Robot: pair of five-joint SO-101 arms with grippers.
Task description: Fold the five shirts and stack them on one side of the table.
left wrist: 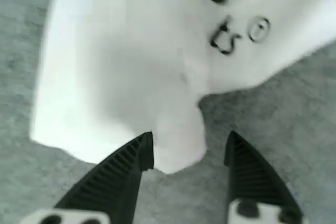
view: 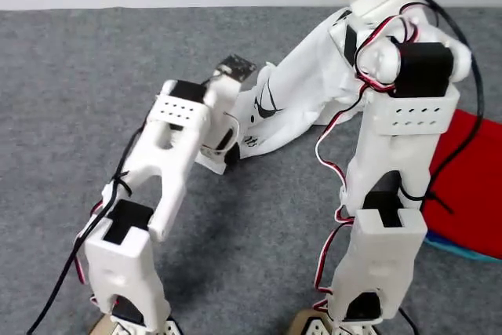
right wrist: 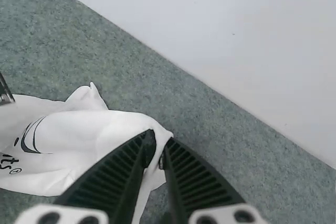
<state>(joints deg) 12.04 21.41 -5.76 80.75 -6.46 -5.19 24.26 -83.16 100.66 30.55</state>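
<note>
White shirt (view: 302, 88), half-lifted off the grey surface (view: 78, 76), is pinched at one edge by the closed right claw (right wrist: 157, 148), while the open left claw (left wrist: 190, 144) straddles its hem and probably needs to close there to begin the fold.

High cam looks down; wrist cams close, share shirt (left wrist: 131, 66).

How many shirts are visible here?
3: white printed cloth shirt mid-table, pinched by the right gripper; red cloth shirt on the table's right side; teal fabric sliver under it. Others may be hidden.
</note>
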